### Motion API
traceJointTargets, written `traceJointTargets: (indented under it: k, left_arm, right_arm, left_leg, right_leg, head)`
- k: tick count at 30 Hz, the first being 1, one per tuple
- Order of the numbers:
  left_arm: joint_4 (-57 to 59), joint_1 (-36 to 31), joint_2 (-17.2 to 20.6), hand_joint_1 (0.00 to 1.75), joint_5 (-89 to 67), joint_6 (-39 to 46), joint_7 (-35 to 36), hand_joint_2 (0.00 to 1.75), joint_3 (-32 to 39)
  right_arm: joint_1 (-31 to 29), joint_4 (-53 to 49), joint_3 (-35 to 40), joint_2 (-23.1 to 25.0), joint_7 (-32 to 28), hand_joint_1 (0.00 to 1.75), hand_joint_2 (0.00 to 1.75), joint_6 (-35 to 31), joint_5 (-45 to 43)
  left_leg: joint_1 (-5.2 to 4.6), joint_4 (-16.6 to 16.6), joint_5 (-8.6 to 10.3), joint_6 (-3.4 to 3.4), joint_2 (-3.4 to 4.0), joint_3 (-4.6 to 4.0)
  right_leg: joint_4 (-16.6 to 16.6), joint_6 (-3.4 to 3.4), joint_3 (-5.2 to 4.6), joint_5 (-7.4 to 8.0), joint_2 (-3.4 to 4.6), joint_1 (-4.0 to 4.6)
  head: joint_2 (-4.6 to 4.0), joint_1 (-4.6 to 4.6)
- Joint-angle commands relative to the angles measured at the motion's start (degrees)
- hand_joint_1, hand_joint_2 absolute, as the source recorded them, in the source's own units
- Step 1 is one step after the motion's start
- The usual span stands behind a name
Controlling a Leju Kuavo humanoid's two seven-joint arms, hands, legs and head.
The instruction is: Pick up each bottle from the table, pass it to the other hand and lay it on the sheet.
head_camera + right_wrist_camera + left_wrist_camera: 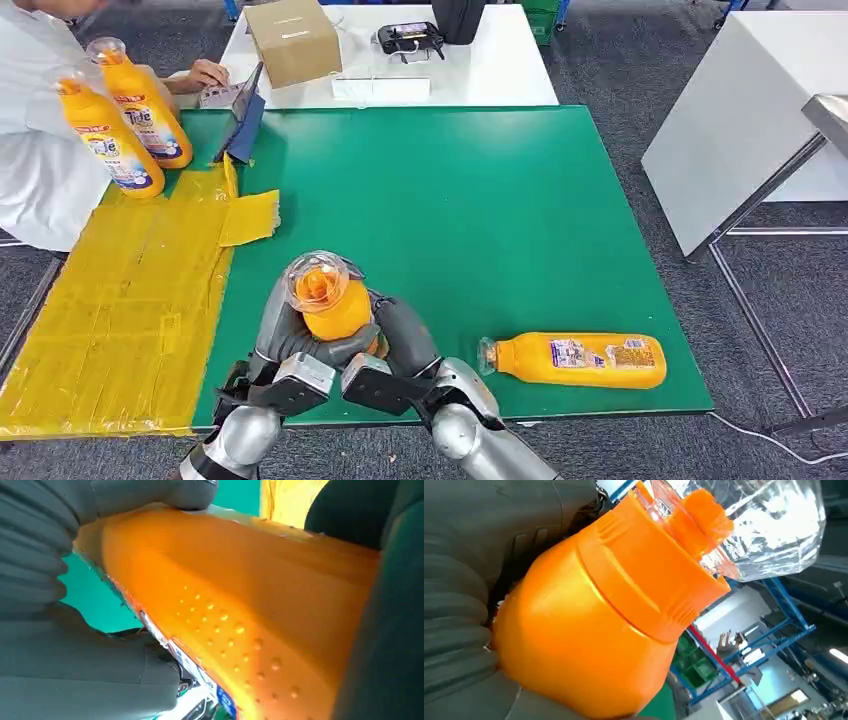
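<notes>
An orange bottle with a clear cap stands upright above the table's front edge, held between both my hands. My left hand wraps its left side and my right hand wraps its right side. The left wrist view shows the bottle's shoulder against my left hand. In the right wrist view, my right hand closes around the bottle's body. A second orange bottle lies on its side on the green mat at front right. The yellow sheet covers the table's left side.
Two more orange bottles stand at the sheet's far end. A person in white sits there with a hand at a tablet. A cardboard box and a white table stand beyond.
</notes>
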Motion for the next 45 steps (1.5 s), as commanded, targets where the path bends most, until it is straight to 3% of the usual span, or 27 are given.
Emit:
traceJointTargets:
  k: [1,5,7,9,11,15,18,19,20,21,24,26,30,33,34,35,36,37,39,45]
  left_arm:
    - [6.0,-3.2,0.7,1.75,3.0,-0.1,1.3,1.75,6.3]
    - [5.2,-3.7,1.6,1.75,1.4,0.5,2.0,1.75,8.5]
    - [5.4,-3.8,1.7,1.75,-5.0,4.8,4.0,1.75,9.5]
    - [6.0,-4.6,3.4,1.75,-20.6,9.7,12.1,1.75,13.8]
    - [8.8,-5.5,5.7,1.75,-35.6,11.0,20.1,1.75,19.4]
    - [11.3,-6.1,6.0,1.75,-36.1,11.7,17.3,1.75,21.5]
    - [18.4,-8.0,7.9,1.75,-57.3,15.9,27.0,1.75,24.7]
    - [21.2,-9.4,12.2,1.75,-57.9,17.1,30.8,1.75,21.6]
    - [27.7,-13.1,19.2,1.75,-57.9,17.9,40.9,1.75,10.8]
    - [32.5,-15.1,19.5,1.75,-57.9,18.9,42.8,1.75,7.4]
    - [42.0,-18.6,18.1,1.75,-57.9,19.3,40.0,1.75,5.9]
    - [46.5,-18.8,14.7,1.75,-56.8,19.3,32.5,1.75,11.1]
    - [46.5,-18.8,14.7,1.75,-56.8,19.3,32.5,1.75,11.1]
    - [48.1,-17.5,11.9,1.75,-53.2,19.3,24.8,1.75,15.1]
    - [50.2,-17.2,9.9,1.59,-47.0,19.3,18.6,1.75,18.9]
    - [52.1,-17.6,8.3,0.0,-41.4,19.3,13.4,1.75,22.2]
    - [55.5,-18.5,6.2,0.0,-32.7,18.5,6.2,1.75,26.1]
    - [56.0,-19.0,4.7,0.0,-23.7,14.5,0.1,0.0,30.0]
    - [54.1,-18.7,3.7,0.0,-15.3,9.9,-4.0,0.0,33.3]
    - [50.8,-17.7,3.4,0.0,-8.3,4.6,-5.0,0.0,35.8]
  right_arm:
    - [3.4,-12.9,-2.5,-4.3,-1.0,0.0,1.75,-8.2,5.9]
    - [4.9,-16.5,-4.3,-6.4,0.5,0.0,1.75,-8.3,8.7]
    - [4.9,-16.2,-4.6,-7.2,3.9,0.0,1.75,-9.0,14.4]
    - [5.6,-19.6,-5.5,-12.2,12.3,0.0,1.75,-6.2,29.2]
    - [5.7,-21.1,-6.7,-16.4,17.1,0.0,1.75,-2.6,37.8]
    - [6.0,-20.5,-8.0,-16.7,16.4,0.0,1.75,-2.3,38.5]
    - [5.7,-19.3,-7.8,-22.5,19.9,0.0,1.75,2.0,42.6]
    - [5.6,-18.7,-7.9,-24.1,20.2,0.0,1.75,2.5,43.2]
    - [5.0,-16.4,-8.9,-27.3,20.9,0.0,1.75,3.7,44.0]
    - [5.1,-15.5,-9.8,-29.1,20.9,0.0,1.75,4.4,43.7]
    - [4.3,-13.0,-11.3,-34.0,18.8,0.0,1.75,7.5,40.7]
    - [3.9,-12.2,-11.9,-35.8,17.9,0.0,1.75,9.5,39.1]
    - [3.9,-12.2,-11.9,-35.8,17.9,0.0,1.75,9.5,39.1]
    - [3.2,-12.1,-11.1,-36.9,19.1,0.0,1.75,12.1,38.5]
    - [3.0,-11.4,-11.1,-37.3,19.3,0.0,1.75,12.4,38.4]
    - [3.2,-11.2,-11.4,-37.3,19.5,0.0,1.75,12.4,38.3]
    - [3.6,-10.7,-12.1,-36.9,19.8,0.0,1.75,12.5,37.9]
    - [4.0,-10.1,-12.7,-36.4,20.5,0.0,1.75,12.7,38.2]
    - [4.1,-8.1,-13.5,-35.0,21.5,0.0,1.75,12.0,39.5]
    - [3.3,-5.4,-13.6,-33.0,21.6,0.0,1.75,11.3,40.6]
  left_leg:
    - [0.03,0.0,-0.07,-0.04,-0.08,0.13]
    - [0.02,0.0,-0.1,-0.06,-0.11,0.19]
    - [0.03,0.0,-0.1,-0.07,-0.14,0.25]
    - [0.06,0.0,-0.12,-0.06,-0.16,0.26]
    - [0.08,0.0,-0.09,-0.05,-0.2,0.27]
    - [0.02,0.0,-0.05,-0.04,-0.04,0.18]
    - [-0.01,0.0,-0.06,-0.05,-0.1,0.21]
    - [0.04,0.0,-0.12,-0.07,-0.19,0.35]
    - [0.03,-0.1,-0.05,-0.06,-0.2,0.34]
    - [0.03,-0.1,-0.06,-0.07,-0.32,0.44]
    - [-0.02,-0.1,0.02,-0.02,-0.31,0.28]
    - [-0.01,-0.1,-0.06,-0.04,-0.33,0.45]
    - [-0.01,0.0,-0.05,0.02,-0.19,0.28]
    - [-0.01,0.0,-0.16,-0.01,-0.13,0.42]
    - [-0.05,0.0,-0.09,0.01,-0.11,0.36]
    - [-0.09,0.0,-0.06,0.02,-0.16,0.34]
    - [-0.09,-0.1,-0.09,0.01,-0.23,0.45]
    - [-0.09,-0.1,-0.01,0.03,-0.18,0.29]
    - [-0.06,0.0,-0.02,0.03,-0.28,0.34]
    - [0.0,0.0,-0.1,0.0,-0.16,0.48]
  right_leg:
    - [0.0,-0.05,0.16,-0.07,0.13,0.0]
    - [0.0,-0.07,0.18,-0.1,0.17,-0.01]
    - [0.0,-0.07,0.24,-0.11,0.16,-0.01]
    - [0.0,-0.08,0.23,-0.11,0.16,0.01]
    - [-0.1,-0.06,0.28,-0.12,0.09,0.03]
    - [0.0,-0.06,0.14,-0.04,0.18,-0.01]
    - [0.0,-0.05,0.16,-0.06,0.14,-0.03]
    - [-0.1,-0.08,0.32,-0.13,0.15,-0.01]
    - [-0.1,-0.06,0.33,-0.08,0.06,-0.01]
    - [-0.1,-0.08,0.47,-0.14,0.0,-0.02]
    - [-0.1,-0.03,0.3,-0.05,-0.07,-0.05]
    - [-0.1,-0.06,0.43,-0.1,0.05,-0.07]
    - [-0.1,-0.03,0.38,-0.05,0.06,-0.04]
    - [0.0,-0.05,0.49,-0.12,0.21,-0.04]
    - [-0.1,-0.03,0.41,-0.06,0.15,-0.07]
    - [-0.1,-0.02,0.39,-0.05,0.07,-0.11]
    - [-0.1,-0.04,0.52,-0.1,0.08,-0.12]
    - [-0.1,-0.01,0.35,-0.02,-0.01,-0.1]
    - [-0.1,-0.01,0.43,-0.05,-0.04,-0.08]
    - [-0.2,-0.05,0.58,-0.05,0.18,-0.03]
  head:
    - [0.0,-0.02]
    - [0.0,-0.09]
    - [0.0,-0.02]
    - [0.0,-0.07]
    - [0.0,-0.02]
    - [0.0,0.0]
    - [0.0,-0.09]
    - [0.0,-0.02]
    - [0.0,-0.04]
    - [0.0,-0.04]
    - [0.0,-0.04]
    - [0.0,-0.09]
    - [0.0,-0.04]
    - [0.0,-0.04]
    - [0.0,-0.04]
    - [0.0,-0.04]
    - [0.0,-0.07]
    - [0.0,-0.07]
    - [0.0,-0.04]
    - [0.0,-0.06]
